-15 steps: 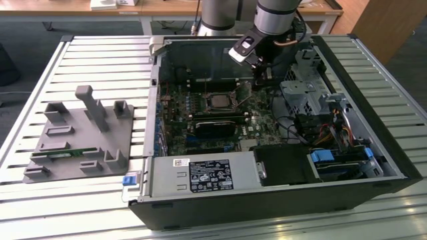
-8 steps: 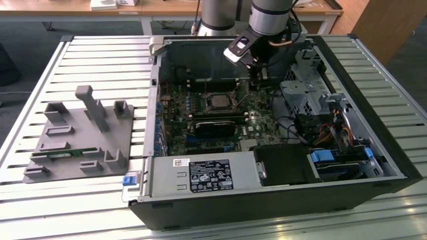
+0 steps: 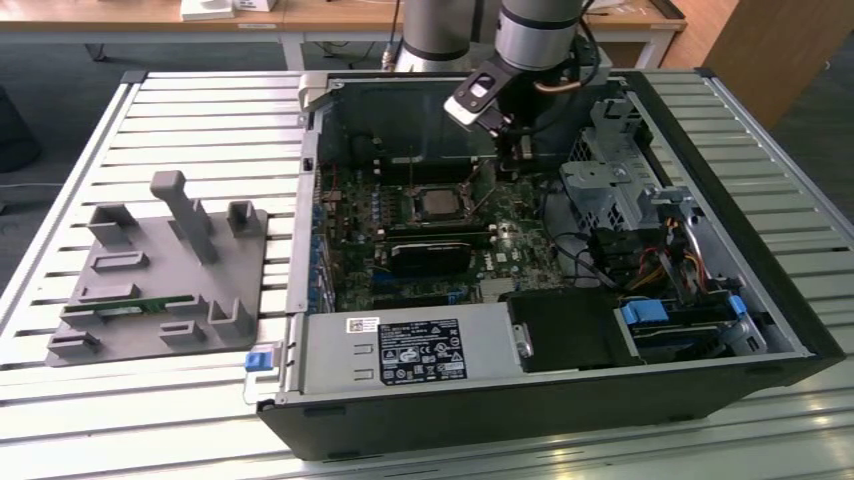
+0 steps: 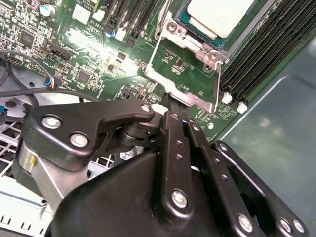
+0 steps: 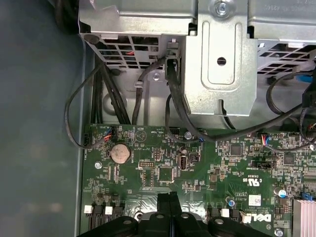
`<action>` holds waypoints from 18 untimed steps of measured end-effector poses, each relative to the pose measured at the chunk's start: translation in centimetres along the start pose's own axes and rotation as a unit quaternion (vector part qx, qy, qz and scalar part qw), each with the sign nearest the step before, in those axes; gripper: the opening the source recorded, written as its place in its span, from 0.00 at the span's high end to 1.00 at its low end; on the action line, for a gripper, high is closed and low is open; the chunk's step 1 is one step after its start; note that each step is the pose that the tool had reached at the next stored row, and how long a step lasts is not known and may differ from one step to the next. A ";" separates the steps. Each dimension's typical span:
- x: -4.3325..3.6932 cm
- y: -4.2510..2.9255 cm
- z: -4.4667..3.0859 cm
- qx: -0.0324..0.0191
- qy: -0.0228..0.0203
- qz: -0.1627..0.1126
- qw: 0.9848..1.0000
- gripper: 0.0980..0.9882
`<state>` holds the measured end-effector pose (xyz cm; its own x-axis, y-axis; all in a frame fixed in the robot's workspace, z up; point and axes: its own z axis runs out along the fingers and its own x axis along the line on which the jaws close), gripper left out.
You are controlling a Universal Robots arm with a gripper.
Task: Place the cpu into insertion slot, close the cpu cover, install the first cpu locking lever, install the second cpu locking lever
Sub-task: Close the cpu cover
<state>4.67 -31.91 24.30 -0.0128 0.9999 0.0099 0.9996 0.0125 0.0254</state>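
Your end effector [image 4: 170, 101], fingers [image 5: 163, 203] together, meets the raised cpu cover [image 4: 197, 101], perhaps pinching it; the cpu [image 4: 222, 15] sits in the insertion slot [image 4: 195, 42].

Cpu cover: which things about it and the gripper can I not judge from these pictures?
- Second wrist view: whether the gripper touches or pinches the cover; its own fingers hide the contact.
- Second wrist view: the cpu is cut off by the picture edge, so its seating is unsure.
- Exterior view: the levers' positions are too small to tell.
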 end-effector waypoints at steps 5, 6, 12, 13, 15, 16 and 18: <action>0.00 -0.19 0.00 0.000 0.000 0.000 1.000 0.99; 0.00 -0.24 0.00 0.000 0.000 0.000 1.000 0.99; 0.01 -0.68 0.01 0.000 0.000 0.000 1.000 0.99; 0.01 -0.76 0.01 0.000 0.000 0.000 1.000 0.99; 0.01 -0.88 0.02 0.000 0.000 0.000 1.000 0.99; 0.01 -0.95 0.02 0.000 0.000 0.000 1.000 0.99; 0.01 -1.09 0.02 0.000 0.000 0.000 1.000 0.99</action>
<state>3.59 -31.91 24.25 -0.0128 0.9999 0.0099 0.9996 0.0125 0.0254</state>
